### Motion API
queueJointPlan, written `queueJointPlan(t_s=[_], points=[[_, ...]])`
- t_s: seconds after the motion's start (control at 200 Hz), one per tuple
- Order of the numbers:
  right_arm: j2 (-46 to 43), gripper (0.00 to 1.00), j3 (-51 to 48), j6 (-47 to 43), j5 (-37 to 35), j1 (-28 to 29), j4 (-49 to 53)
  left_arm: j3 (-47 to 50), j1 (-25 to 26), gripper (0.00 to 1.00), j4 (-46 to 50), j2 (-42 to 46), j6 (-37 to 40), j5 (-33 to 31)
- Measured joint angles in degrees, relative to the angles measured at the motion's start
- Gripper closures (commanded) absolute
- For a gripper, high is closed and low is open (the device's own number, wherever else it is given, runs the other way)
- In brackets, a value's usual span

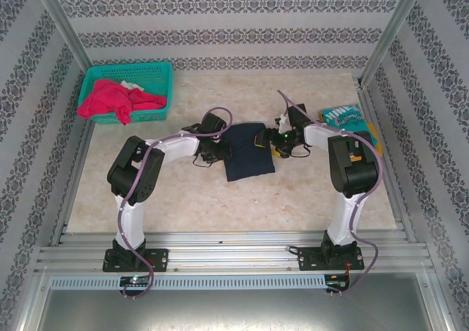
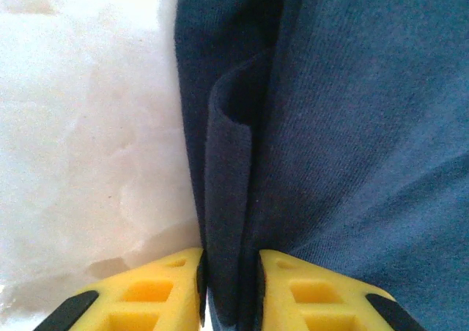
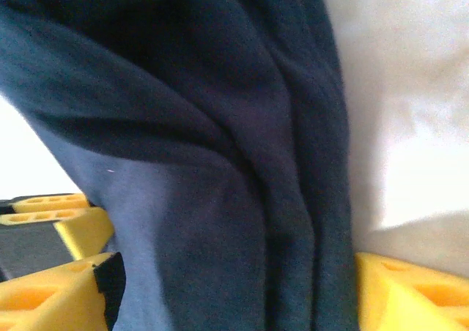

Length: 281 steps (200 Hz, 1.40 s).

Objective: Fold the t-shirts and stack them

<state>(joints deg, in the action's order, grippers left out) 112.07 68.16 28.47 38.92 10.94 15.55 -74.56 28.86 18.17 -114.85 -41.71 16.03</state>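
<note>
Flanking one navy t-shirt (image 1: 249, 161) (folded): two claws (image 1: 218, 151) (image 1: 281, 142).

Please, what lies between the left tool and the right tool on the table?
The folded dark navy t-shirt lies between the left tool and the right tool; the top external view shows it.

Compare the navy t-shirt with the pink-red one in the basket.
The navy t-shirt lies folded into a rough rectangle; the pink-red t-shirt is a crumpled heap. The navy t-shirt sits on the table; the pink-red t-shirt rests in the teal basket, spilling over its near rim. The left gripper pinches a fold of the navy t-shirt; no gripper touches the pink-red t-shirt. Both are plain soft cloth.
</note>
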Motion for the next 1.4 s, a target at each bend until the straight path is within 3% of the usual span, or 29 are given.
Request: queueJointPlan(t_s=[0.415,0.555,0.595,0.789,0.824,1.029,1.084,1.109,1.404], points=[[3.5,0.32,0.9,1.9,6.7,2.4,-6.7,1.0,-0.1,0.78,-1.9,0.0,-0.9,0.9],[4.7,0.4,1.4,2.9,10.0,3.5,-8.8,1.1,-0.1,0.79,-2.2,0.0,-1.0,1.0],[5.2,0.45,1.6,2.7,10.6,4.1,-8.8,1.2,-0.1,0.79,-2.3,0.0,-1.0,1.0],[6.2,0.94,2.6,2.1,9.4,5.4,-7.7,1.7,-0.3,0.78,-3.0,0.1,-1.0,1.5],[6.1,1.0,2.8,1.5,8.7,5.3,-7.4,2.0,-0.4,0.75,-3.4,0.2,-1.0,1.6],[3.2,1.0,4.2,-6.3,0.8,5.5,-0.2,6.6,0.1,0.39,-9.5,3.3,-0.3,1.6],[1.6,1.0,4.7,-9.5,-2.2,5.5,2.5,8.9,0.3,0.08,-10.4,5.3,0.5,0.7],[0.9,1.0,5.1,-11.2,-3.8,5.4,3.8,10.1,0.3,0.01,-10.8,6.5,1.0,0.5],[-7.5,1.0,7.2,-31.2,-22.4,2.2,15.5,17.3,1.2,0.0,-15.0,16.0,10.1,-2.6]])
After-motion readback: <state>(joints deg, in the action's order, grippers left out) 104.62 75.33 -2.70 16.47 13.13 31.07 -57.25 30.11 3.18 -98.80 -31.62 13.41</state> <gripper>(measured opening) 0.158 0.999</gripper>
